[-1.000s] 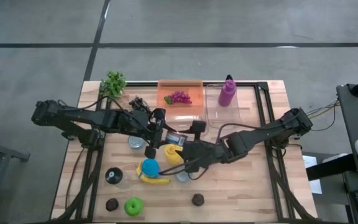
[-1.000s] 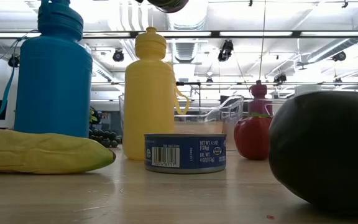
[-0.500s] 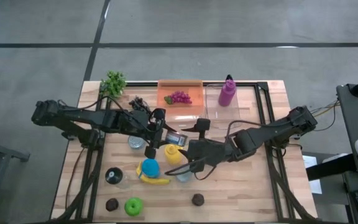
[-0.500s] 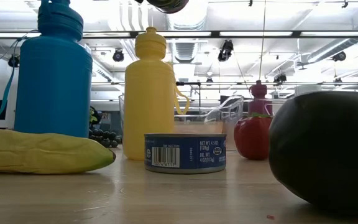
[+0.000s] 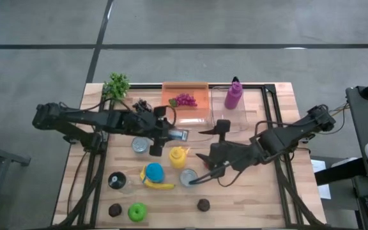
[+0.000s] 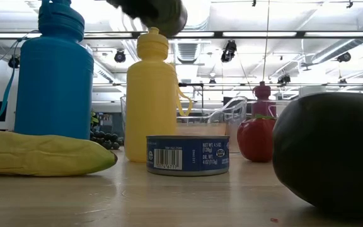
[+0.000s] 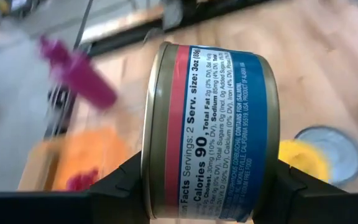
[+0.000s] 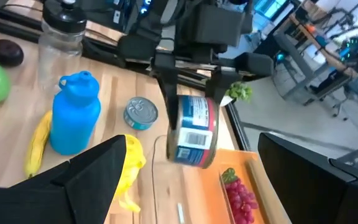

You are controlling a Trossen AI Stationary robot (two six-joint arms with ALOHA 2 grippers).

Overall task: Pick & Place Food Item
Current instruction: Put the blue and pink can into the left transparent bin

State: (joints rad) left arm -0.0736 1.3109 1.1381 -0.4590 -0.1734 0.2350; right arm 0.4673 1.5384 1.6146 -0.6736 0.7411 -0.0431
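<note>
Blue-and-red labelled, the can (image 7: 207,130) hangs clamped in the left gripper (image 5: 169,133) jaws above the counter (image 5: 248,204) near the orange tray (image 5: 195,108), mid-carry, likely needing lowering there, while the right gripper (image 5: 214,147) waits nearby, jaws apart.

Two dark arms, near-black matte links with chunky rounded joint housings. Left arm (image 5: 82,120): long slim segments, thin black cables looping along the links near the wrist. Right arm (image 5: 286,135): same build, thicker cylinder at the elbow joint, loose black cable arching off the forearm, yellowish wires near its base. Left gripper (image 5: 171,133): black boxy wrist block, two flat dark fingers (image 7: 120,182) with angular moulded edges. Right gripper (image 5: 209,150): two wide black fingers (image 8: 86,171), smooth matte plastic, wedge-shaped. No markings or screws legible.
</note>
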